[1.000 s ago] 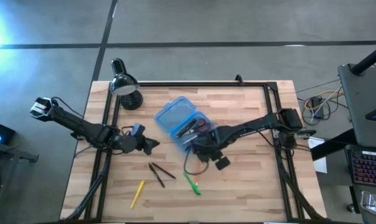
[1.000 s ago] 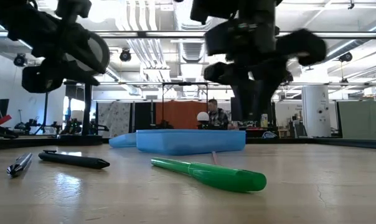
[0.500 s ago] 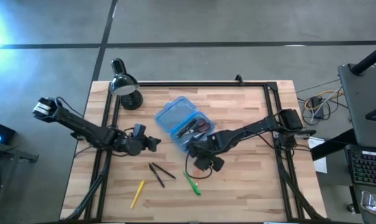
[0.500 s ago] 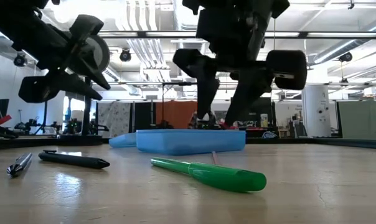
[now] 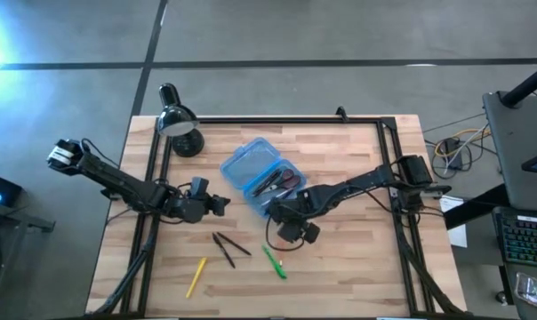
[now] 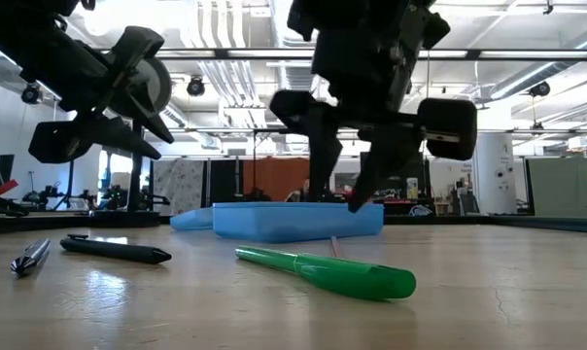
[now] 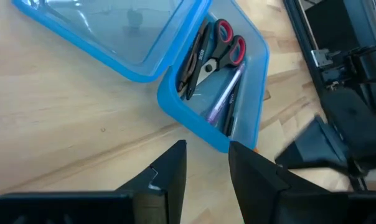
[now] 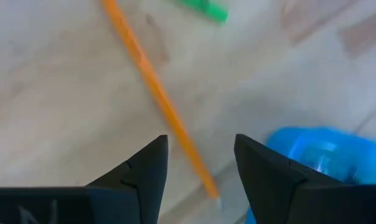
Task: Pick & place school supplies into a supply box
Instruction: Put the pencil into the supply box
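Observation:
The open blue supply box (image 5: 261,178) lies mid-table, with red-handled scissors (image 7: 228,46) and dark pens (image 7: 191,62) in its tray. An orange pencil (image 8: 154,87) lies flat on the wood. My right gripper (image 8: 200,171) hovers open above the pencil's end nearest the box, one finger on either side. A green pen (image 5: 274,262), two dark pens (image 5: 229,248) and a yellow pencil (image 5: 196,276) lie toward the near edge. My left gripper (image 5: 217,204) waits open to the left of the box.
A black desk lamp (image 5: 178,124) stands at the far left corner. Black frame rails (image 5: 395,169) run along the table's sides. In the low view the green pen (image 6: 325,273) lies in front of the box (image 6: 295,220). Bare wood shows at the near right.
My right gripper has rolled about its wrist, sunk toward the table and shifted a little toward the left edge. Its fingers now stand wider apart than a second ago. The supplies and the box have not moved.

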